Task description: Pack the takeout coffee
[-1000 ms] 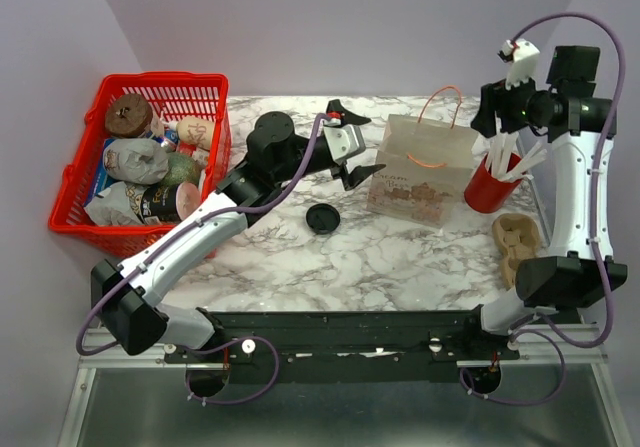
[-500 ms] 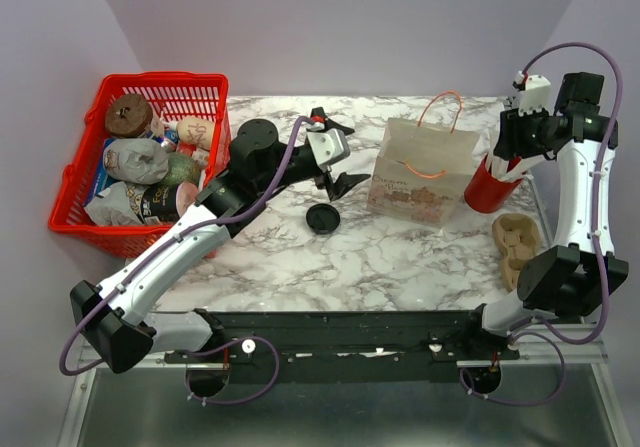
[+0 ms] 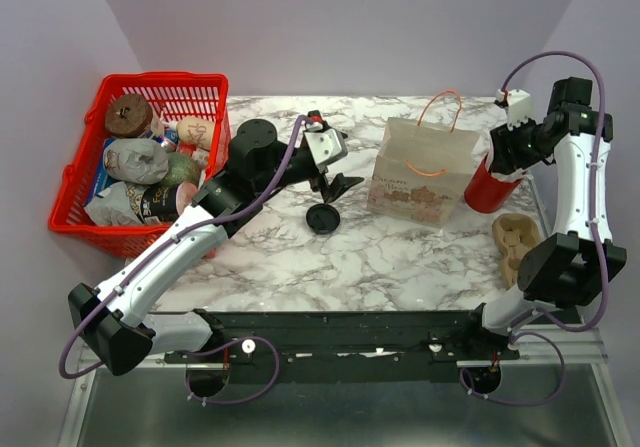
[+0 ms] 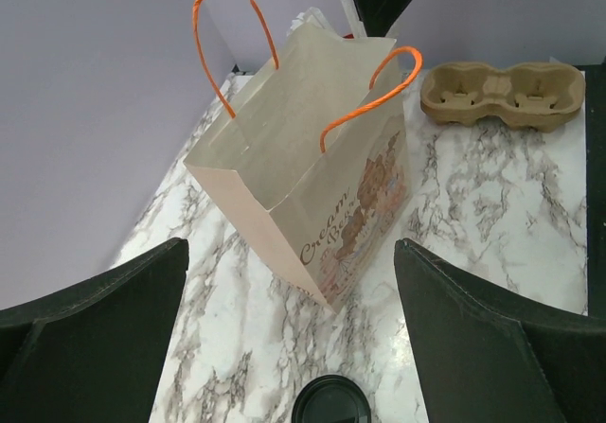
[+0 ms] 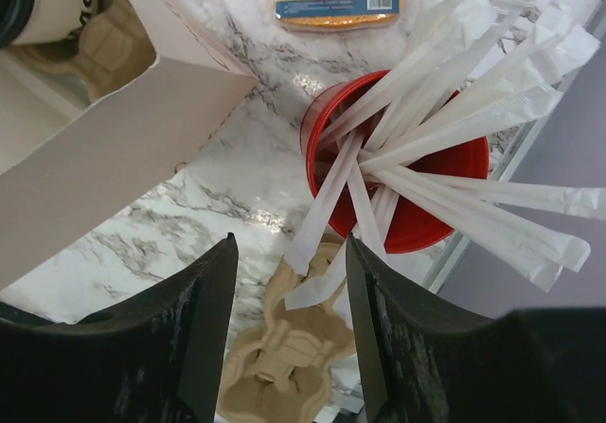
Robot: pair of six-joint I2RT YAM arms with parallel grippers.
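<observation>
Already takeout coffee (image 5: 47,7) inside paper bag (image 5: 114,144); red cup (image 5: 431,236) holds wrapped straws (image 5: 454,73).

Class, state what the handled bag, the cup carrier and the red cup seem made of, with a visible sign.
Bag: matte tan paper, creased at folds. Cup carrier: probably moulded pulp, rough fibrous brown. Red cup: likely plastic, glossy thin wall.

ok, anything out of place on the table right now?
One thing: a flat round black plastic lid lies loose on the marble table near the left fingers, no cup under it. The tan paper bag stands upright; nothing spilled.
</observation>
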